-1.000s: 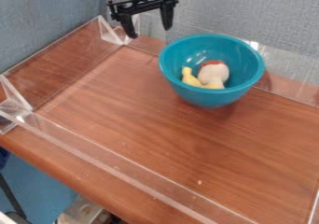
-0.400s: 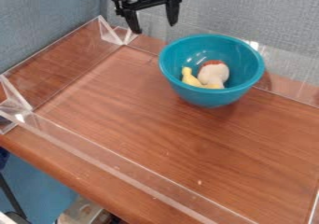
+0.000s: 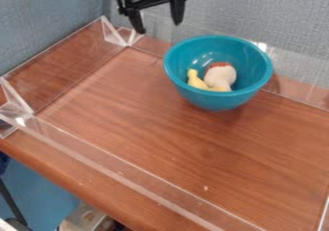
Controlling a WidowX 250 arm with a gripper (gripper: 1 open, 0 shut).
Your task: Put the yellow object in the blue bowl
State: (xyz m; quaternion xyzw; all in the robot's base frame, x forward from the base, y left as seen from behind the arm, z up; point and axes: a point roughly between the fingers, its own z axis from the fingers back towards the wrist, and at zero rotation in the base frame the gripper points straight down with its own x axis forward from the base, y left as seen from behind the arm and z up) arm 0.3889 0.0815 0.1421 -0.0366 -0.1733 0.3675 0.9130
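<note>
Teal-blue and deep, the blue bowl [image 3: 220, 73] sits on the wooden surface [image 3: 154, 129] toward the far right, inside a low clear plastic barrier [image 3: 38, 115]. Inside it lies the yellow object [image 3: 197, 79], a small curved banana shape against the bowl's left inner wall, touching a whitish mushroom-like piece [image 3: 222, 75] with a brownish-orange top. Up at the far edge, left of the bowl, the black end effector [image 3: 153, 13] hangs with its fingers spread apart and holding nothing.
</note>
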